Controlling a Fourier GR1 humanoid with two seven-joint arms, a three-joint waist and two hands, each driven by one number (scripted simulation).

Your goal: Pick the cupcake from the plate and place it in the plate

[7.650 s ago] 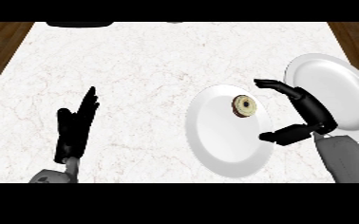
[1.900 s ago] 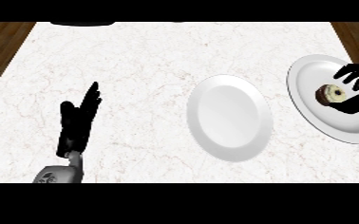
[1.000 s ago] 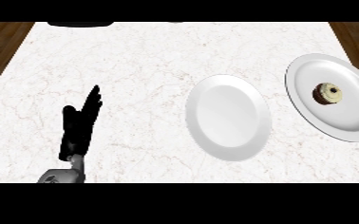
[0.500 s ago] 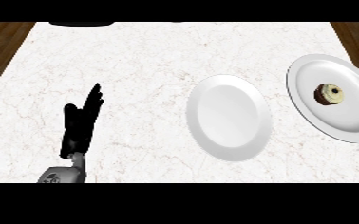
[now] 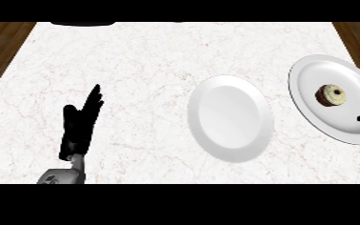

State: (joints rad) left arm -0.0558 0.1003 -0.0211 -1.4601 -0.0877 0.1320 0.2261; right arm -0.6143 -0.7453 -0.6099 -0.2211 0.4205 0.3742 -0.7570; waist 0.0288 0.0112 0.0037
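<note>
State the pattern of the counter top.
The counter top is white marble with faint veins, seen in the head view.

Bright, flat, even light throughout

Nothing readable: no text, label, brand or number on the cupcake [image 5: 330, 95], its plate [image 5: 306, 82] or the counter [image 5: 141, 62]

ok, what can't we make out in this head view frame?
Right hand: outside the head view but for a dark fingertip at its right edge.
Right plate: right side cut off by the head view's right edge.
Dark object at the counter's far edge: cut by the view's top, unidentifiable.
Cupcake: too small in the head view to tell its topping.
</note>
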